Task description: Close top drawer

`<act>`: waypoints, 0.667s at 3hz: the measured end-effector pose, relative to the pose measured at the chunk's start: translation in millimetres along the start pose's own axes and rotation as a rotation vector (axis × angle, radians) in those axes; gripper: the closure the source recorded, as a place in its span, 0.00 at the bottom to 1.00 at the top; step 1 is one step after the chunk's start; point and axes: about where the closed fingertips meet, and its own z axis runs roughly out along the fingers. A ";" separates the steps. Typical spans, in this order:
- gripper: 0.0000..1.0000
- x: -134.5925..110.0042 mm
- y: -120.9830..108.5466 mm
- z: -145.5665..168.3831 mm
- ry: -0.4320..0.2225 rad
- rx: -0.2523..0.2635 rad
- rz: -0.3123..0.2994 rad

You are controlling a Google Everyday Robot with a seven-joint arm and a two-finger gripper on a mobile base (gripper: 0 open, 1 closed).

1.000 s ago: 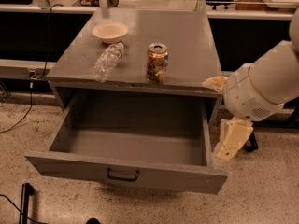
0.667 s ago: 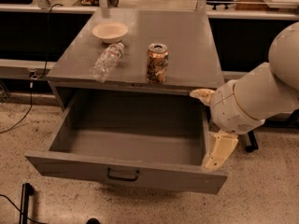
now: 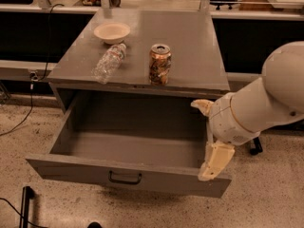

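The top drawer point(image 3: 128, 175) of the grey cabinet is pulled far out and its inside is empty. Its small black handle point(image 3: 125, 178) sits mid-front. My gripper point(image 3: 200, 140) is at the drawer's right side, near the front right corner. Its cream fingers are spread apart: one fingertip point(image 3: 201, 105) points up-left below the cabinet top's edge. The other finger point(image 3: 215, 160) hangs down over the drawer's right wall at the front panel. The gripper holds nothing. The drawers below are hidden.
On the cabinet top point(image 3: 190, 46) stand a drinks can point(image 3: 160, 64) and a white bowl point(image 3: 112, 32), and a clear plastic bottle point(image 3: 109, 62) lies on its side. A black cable point(image 3: 28, 108) and a black post point(image 3: 26, 205) are on the speckled floor at left.
My arm has moved down a little. The gripper has moved from beside the cabinet to the drawer's right front corner. The drawer has not moved.
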 end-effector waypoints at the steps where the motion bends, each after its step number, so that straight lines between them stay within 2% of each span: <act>1: 0.00 8.1 10.6 36.7 0.024 -0.001 0.033; 2: 0.00 15.0 19.9 67.9 0.042 -0.005 0.031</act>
